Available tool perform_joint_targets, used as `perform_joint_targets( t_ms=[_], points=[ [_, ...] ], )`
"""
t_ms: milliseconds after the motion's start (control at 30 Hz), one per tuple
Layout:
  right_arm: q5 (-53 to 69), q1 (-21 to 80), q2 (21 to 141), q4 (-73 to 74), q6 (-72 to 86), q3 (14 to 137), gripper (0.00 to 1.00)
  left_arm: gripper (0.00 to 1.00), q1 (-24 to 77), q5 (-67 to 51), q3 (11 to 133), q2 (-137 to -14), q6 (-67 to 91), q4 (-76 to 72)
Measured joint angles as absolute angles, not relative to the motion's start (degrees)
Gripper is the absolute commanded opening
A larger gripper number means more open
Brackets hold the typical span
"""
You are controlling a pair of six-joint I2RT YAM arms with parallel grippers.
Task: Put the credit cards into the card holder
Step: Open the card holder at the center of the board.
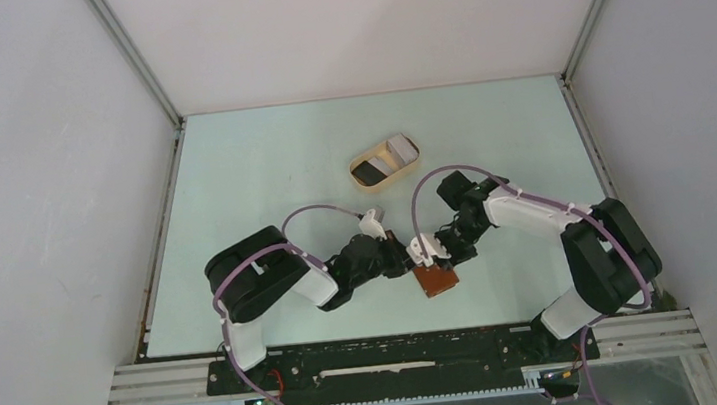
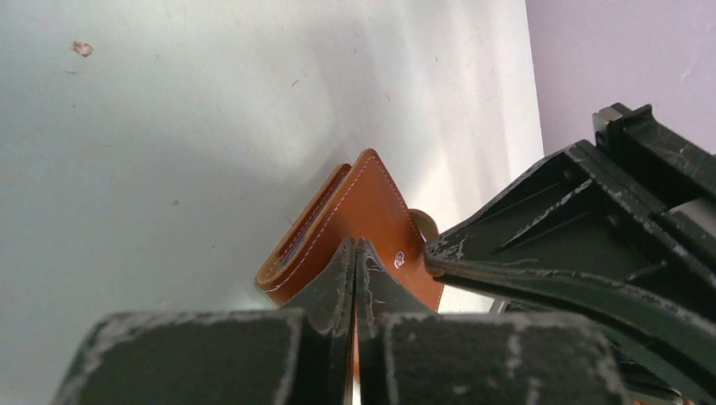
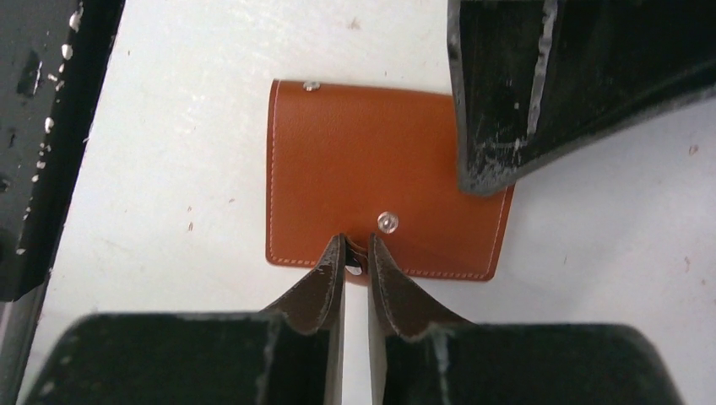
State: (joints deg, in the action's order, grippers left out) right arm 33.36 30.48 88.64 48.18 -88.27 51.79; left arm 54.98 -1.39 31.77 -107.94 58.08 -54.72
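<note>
1. Top external view: the credit cards [image 1: 399,147], black, grey and pale, are lying side by side in a beige oval tray [image 1: 357,165] towards the far side of the table [image 1: 253,193].
2. Well apart from the tray, the reddish-brown card holder [image 1: 437,280] is lying closed and flat on the table near the arm bases, with both arms reaching in over it from either side.
3. Left wrist view: the left gripper [image 2: 355,253] is showing its fingers pressed almost together, the tips sitting against the card holder's top cover near a corner. I cannot tell whether any leather is being pinched between them.
4. Right wrist view: the right gripper [image 3: 355,253] is showing a narrow gap between its fingers, which are pinching the small closing tab [image 3: 355,267] sticking out at the card holder's near edge, just beside a metal snap stud [image 3: 387,221].
5. A second stud [image 3: 312,85] is showing at the card holder's far edge.
</note>
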Motion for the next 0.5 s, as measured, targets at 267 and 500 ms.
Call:
perform_joint_targets(
  t_ms=[267, 500],
  points=[
    [34.33, 25.5, 86.54, 51.35, -89.95, 51.59, 0.04, 0.05, 54.96, -1.34, 31.62, -107.94, 57.58, -55.55],
    [34.59, 22.15, 86.56, 54.02, -90.3, 51.59, 0.24, 0.11, 54.83, -3.2, 31.0, -106.15, 55.02, -56.53]
  ],
)
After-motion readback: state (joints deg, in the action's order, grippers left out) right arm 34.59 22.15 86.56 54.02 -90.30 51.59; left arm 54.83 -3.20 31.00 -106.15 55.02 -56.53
